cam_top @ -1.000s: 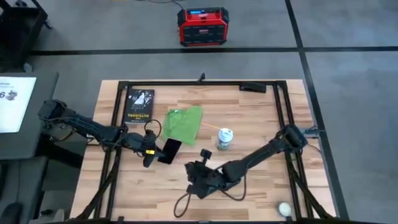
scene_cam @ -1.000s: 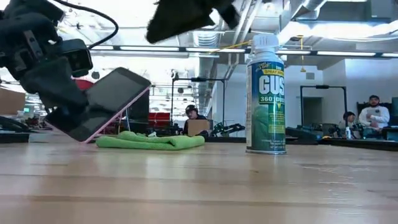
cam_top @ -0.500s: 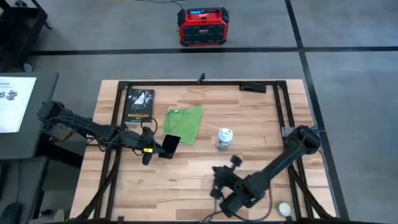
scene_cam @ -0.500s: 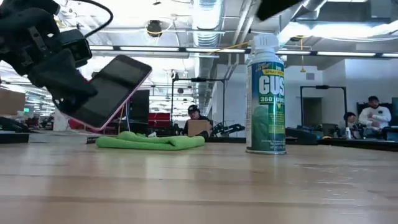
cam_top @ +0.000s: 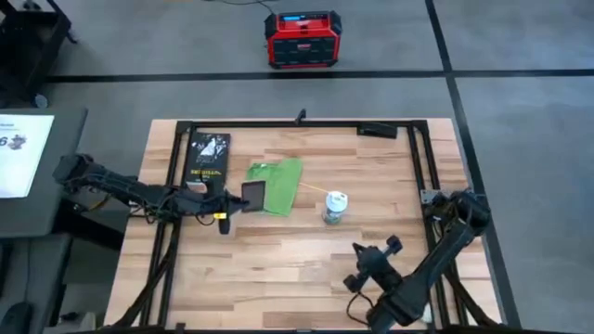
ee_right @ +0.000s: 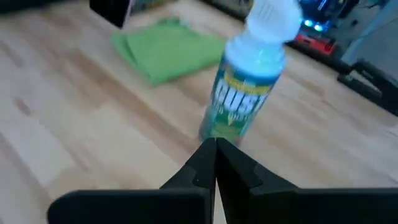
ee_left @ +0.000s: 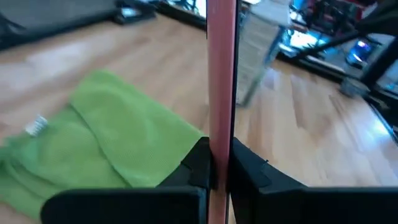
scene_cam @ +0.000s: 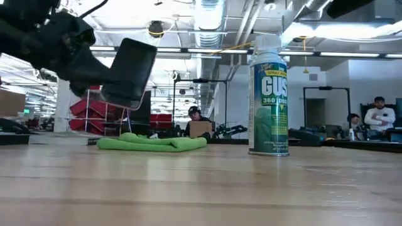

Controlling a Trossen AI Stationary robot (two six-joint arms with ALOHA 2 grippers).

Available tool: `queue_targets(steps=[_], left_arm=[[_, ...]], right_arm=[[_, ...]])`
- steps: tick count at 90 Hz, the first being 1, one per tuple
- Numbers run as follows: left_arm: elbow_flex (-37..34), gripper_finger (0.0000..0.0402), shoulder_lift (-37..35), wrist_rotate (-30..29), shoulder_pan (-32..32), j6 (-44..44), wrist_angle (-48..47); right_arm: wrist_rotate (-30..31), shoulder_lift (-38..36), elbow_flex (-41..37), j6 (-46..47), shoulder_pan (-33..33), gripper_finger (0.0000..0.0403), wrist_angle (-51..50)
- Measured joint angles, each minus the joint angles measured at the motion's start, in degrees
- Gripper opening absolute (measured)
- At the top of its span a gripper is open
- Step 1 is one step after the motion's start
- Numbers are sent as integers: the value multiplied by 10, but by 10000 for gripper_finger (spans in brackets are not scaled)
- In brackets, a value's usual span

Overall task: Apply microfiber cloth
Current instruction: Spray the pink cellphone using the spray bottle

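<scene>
Low view first: nearest the camera the bare wooden worktop (scene_cam: 201, 188) runs back to a duster spray can (scene_cam: 269, 94) standing upright, and beyond it the lime-green microfiber cloth (scene_cam: 151, 142) lies flat and folded. Above the cloth's left end, the left gripper (scene_cam: 94, 72) pinches a phone (scene_cam: 129, 72) by its side edge, lifted clear of the wood and nearly upright. From overhead, the cloth (cam_top: 275, 186) sits toward the worktop's far edge, left of centre, its long axis running from far edge to near edge with a slight slant; a black book (cam_top: 207, 158) lies just beside it, nearer the far left corner. The right gripper (cam_top: 371, 269), fingers pressed together and empty, waits by the near right corner.

My judgement: the phone should be lowered squarely onto the cloth's middle, screen tilted down gently, the pinch kept firm so the slim edge does not slip.
</scene>
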Motion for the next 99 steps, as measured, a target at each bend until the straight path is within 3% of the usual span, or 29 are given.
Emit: queue_targets(steps=[23, 41, 51, 70, 99], left_arm=[[0, 7, 1, 1, 29, 14, -24], [0, 7, 1, 6, 38, 21, -24], [0, 7, 1, 7, 38, 25, -23], [0, 7, 1, 7, 39, 25, -7], [0, 7, 1, 7, 44, 31, -3]], right_arm=[[43, 0, -66, 35, -2, 0, 60], [83, -14, -129, 166, 24, 0, 27], [113, -45, -176, 174, 33, 0, 68], [281, -120, -260, 163, 14, 0, 130], [263, -263, -277, 73, 3, 0, 55]])
